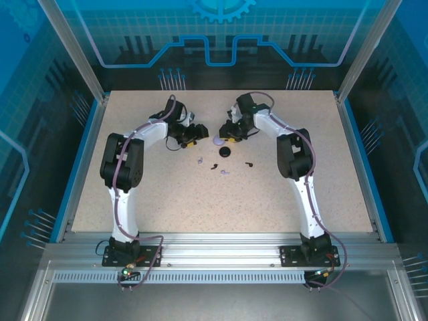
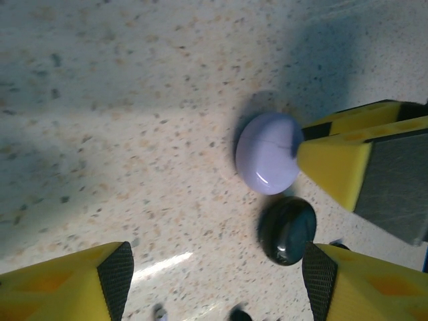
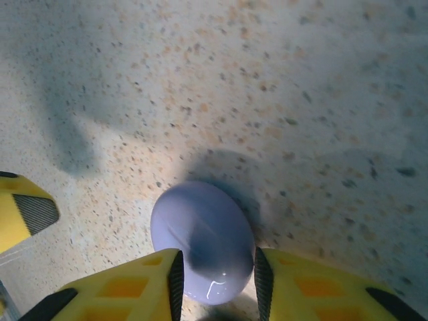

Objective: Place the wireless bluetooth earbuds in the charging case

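Note:
The charging case point(image 1: 225, 152) is a small round black puck on the table; it lies closed just inside my left gripper's right finger point(image 2: 321, 281), also seen as the case point(image 2: 287, 229). My left gripper point(image 2: 214, 274) point(image 1: 193, 138) is open with nothing gripped between its pads. Two tiny black earbuds point(image 1: 215, 166) point(image 1: 249, 163) lie loose nearer the arm bases; one dark earbud point(image 2: 237, 313) shows at the bottom edge. My right gripper point(image 3: 215, 277) point(image 1: 228, 137) has its fingertips over the edge of a lavender puck point(image 3: 200, 237) point(image 2: 267, 160) point(image 1: 218, 142).
Two small lavender pieces point(image 1: 200, 160) point(image 1: 225, 172) lie among the black earbuds. The two grippers' yellow fingers stand close together, with a left finger point(image 3: 27, 214) at the edge of the right wrist view. Speckled tabletop point(image 1: 167, 200) stretches toward the bases.

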